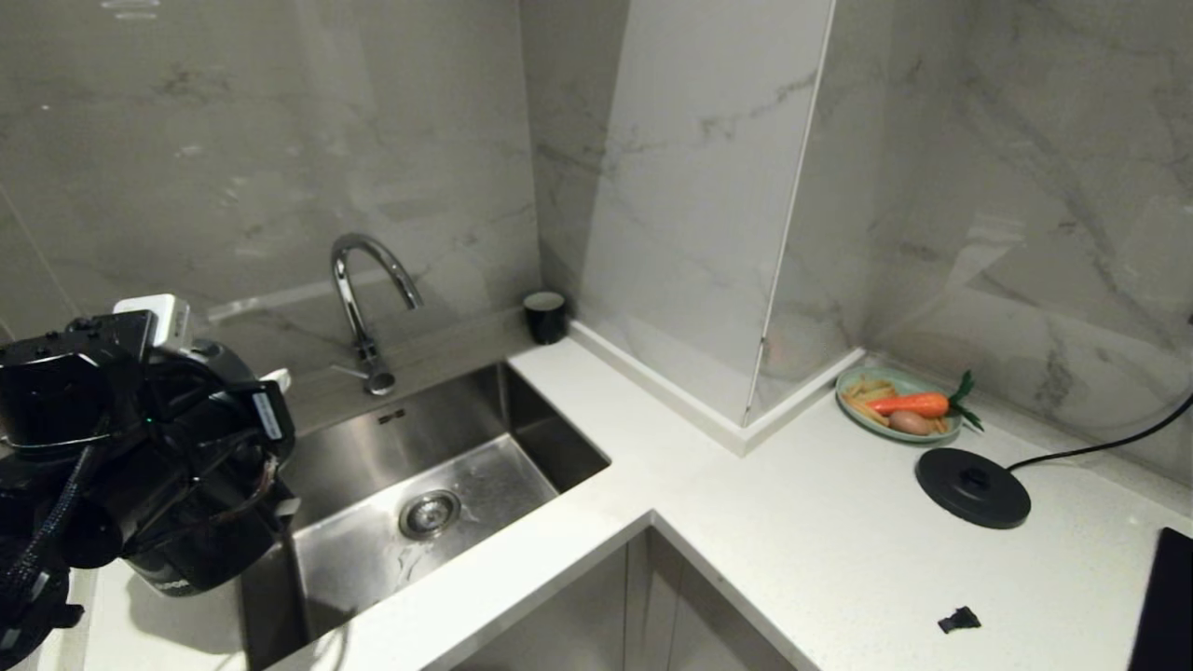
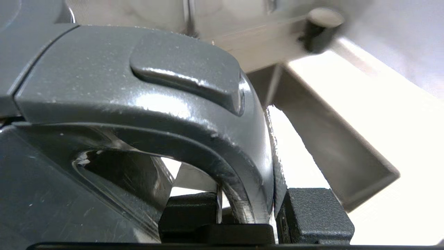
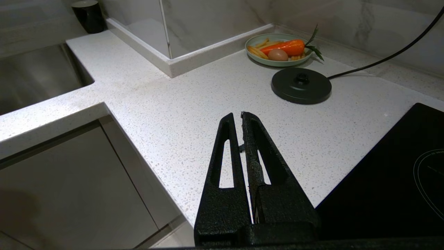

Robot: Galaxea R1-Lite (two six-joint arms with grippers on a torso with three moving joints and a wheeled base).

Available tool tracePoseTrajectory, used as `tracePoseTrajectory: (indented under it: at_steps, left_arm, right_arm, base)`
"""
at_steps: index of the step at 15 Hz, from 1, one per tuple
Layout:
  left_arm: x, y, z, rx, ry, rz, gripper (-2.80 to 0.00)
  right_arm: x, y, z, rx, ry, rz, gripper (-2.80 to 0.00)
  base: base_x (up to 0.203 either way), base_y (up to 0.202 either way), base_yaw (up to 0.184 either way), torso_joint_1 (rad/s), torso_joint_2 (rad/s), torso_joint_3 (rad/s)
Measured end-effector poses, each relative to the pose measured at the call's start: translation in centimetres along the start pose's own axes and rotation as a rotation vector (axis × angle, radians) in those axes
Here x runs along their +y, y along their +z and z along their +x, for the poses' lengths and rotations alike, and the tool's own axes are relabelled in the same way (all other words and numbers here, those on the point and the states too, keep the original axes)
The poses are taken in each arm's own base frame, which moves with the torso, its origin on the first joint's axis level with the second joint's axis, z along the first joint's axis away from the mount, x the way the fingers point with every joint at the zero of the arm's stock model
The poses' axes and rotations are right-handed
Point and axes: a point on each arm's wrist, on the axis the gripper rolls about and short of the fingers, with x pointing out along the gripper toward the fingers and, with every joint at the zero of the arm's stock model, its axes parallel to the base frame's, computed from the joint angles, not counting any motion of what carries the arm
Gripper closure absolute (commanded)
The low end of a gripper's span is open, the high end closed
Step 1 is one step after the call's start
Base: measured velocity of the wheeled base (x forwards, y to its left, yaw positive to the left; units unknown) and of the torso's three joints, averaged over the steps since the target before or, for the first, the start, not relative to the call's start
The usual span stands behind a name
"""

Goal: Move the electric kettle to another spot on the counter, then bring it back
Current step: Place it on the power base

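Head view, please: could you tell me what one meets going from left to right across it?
Left gripper holding the electric kettle → faucet → sink drain → black cup → plate of vegetables → kettle base → induction hob.

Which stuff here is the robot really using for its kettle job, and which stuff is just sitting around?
For the job:
- glossy black electric kettle, handle clamped in the left gripper
- white speckled stone counter
- flat round black base disc with a cord

Just lying about:
- green plate with a carrot
- small black cup
- steel sink and curved tap
- right gripper, shut, idle
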Motion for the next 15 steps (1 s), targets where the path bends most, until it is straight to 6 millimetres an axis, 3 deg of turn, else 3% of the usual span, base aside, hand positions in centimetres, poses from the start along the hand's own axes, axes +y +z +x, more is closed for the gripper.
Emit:
tracePoseTrajectory:
  at_steps: [5, 15]
  left_arm:
    - [-0.65, 1.12, -1.06, -0.042, -0.022, -0.002, 0.0]
    - [-1.19, 0.8, -1.29, -0.033, -0.046, 0.002, 0.0]
  right_arm:
    - [0.0, 0.0, 0.0, 0.0, 0.0, 0.0, 0.0]
    - [0.0, 0.0, 0.0, 0.0, 0.0, 0.0, 0.0]
  base:
    - [0.0, 0.0, 0.0, 0.0, 0.0, 0.0]
    - [0.0, 0.0, 0.0, 0.0, 0.0, 0.0]
